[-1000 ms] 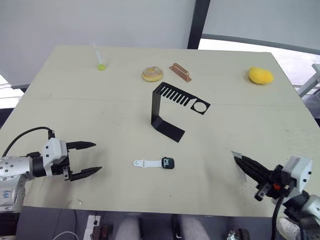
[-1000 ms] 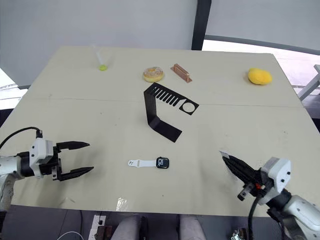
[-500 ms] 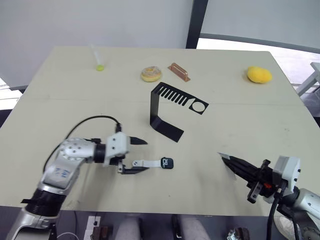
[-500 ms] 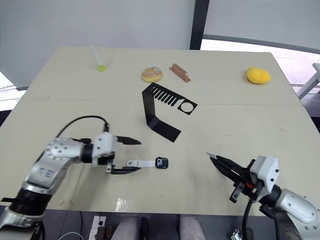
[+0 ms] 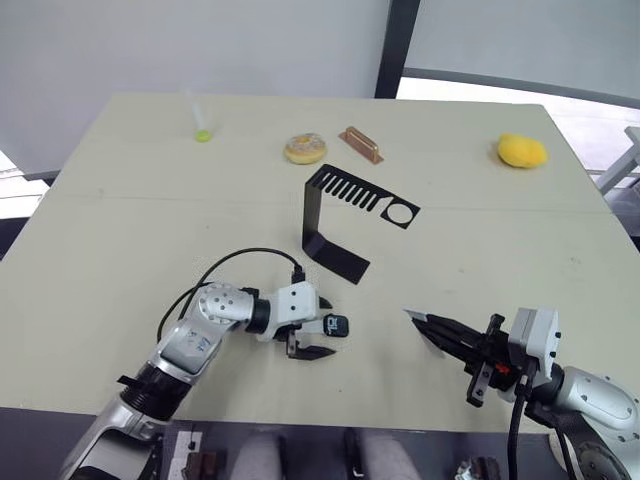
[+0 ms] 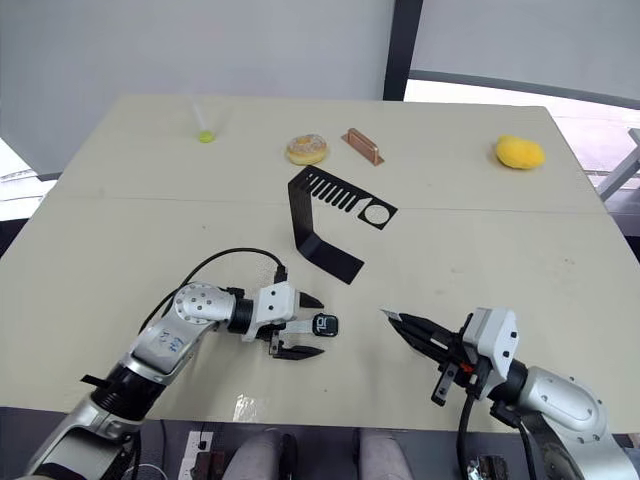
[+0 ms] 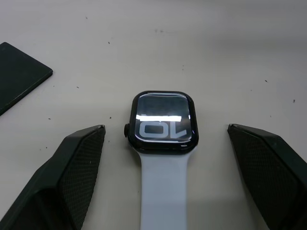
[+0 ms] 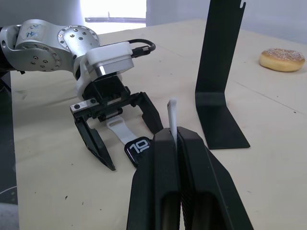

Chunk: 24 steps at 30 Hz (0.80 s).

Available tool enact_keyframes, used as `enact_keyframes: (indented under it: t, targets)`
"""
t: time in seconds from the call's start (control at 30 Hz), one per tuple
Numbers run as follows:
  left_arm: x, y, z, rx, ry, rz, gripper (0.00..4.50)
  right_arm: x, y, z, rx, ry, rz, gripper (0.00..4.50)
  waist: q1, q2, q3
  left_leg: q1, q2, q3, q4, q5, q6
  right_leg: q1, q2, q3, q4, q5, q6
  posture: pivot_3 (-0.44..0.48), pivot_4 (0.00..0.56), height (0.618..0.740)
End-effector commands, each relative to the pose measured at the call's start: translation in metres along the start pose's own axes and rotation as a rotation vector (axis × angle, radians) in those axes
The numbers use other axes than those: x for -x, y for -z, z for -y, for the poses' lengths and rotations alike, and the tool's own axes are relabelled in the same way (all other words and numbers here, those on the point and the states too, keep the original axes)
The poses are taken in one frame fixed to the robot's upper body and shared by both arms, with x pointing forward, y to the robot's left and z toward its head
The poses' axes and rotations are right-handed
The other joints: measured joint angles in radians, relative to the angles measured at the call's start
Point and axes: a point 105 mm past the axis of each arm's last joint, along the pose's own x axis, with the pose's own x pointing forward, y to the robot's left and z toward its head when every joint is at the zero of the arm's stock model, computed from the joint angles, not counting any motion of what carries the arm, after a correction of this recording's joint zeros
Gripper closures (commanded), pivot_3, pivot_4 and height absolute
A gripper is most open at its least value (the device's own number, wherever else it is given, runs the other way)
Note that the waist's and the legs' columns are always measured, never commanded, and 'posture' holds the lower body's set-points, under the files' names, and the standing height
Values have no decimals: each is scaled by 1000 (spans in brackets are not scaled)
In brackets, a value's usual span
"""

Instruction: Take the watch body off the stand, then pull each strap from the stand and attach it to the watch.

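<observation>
Black fingers of the left gripper (image 5: 314,337) spread wide around the watch body (image 5: 336,325) (one white strap (image 7: 162,191) attached) low centre, right gripper (image 8: 173,139) pinching a second strap (image 8: 171,115), cream table (image 5: 500,230), stand (image 5: 345,215) mid-frame, doughnut (image 5: 305,149), yellow lump (image 5: 522,151) upper right.

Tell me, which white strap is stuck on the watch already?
The strap lying flat on the table, joined to the watch body between the open left end effector. The other strap is pinched in the right end effector.

Glossy watch body (image 7: 164,120); matt, perhaps rubbery strap (image 7: 164,191).
</observation>
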Motion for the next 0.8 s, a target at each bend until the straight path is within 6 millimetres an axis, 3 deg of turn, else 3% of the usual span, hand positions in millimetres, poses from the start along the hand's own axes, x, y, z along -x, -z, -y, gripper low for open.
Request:
enact_keyframes:
  t: [0.03, 0.47, 0.67, 0.8]
  targets:
    - [-7, 2, 2, -14, 7, -26, 84, -2, -6, -3, 15, -4, 20, 4500, 3, 0, 0, 0, 0, 0, 0, 0, 0, 0, 0, 0, 0, 0, 0, 0, 150, 740]
    - [-3, 23, 10, 50, 36, -103, 84, -1, -5, -3, 8, 5, 19, 4500, 13, 0, -1, 1, 0, 1, 1, 0, 0, 0, 1, 2, 2, 0, 0, 0, 150, 740]
    - [-2, 40, 15, 118, 51, -151, 2832, 0, -6, -2, 10, 10, 24, 4500, 12, -2, -7, 3, 1, 1, 1, 0, 0, 1, 1, 2, 3, 0, 0, 0, 150, 740]
    - [-4, 41, 16, 122, 55, -150, 2909, 0, -7, -2, 9, 12, 25, 4500, 8, -3, -8, 11, 1, 1, -2, 0, 0, 8, 2, 2, 1, 0, -1, 0, 150, 740]
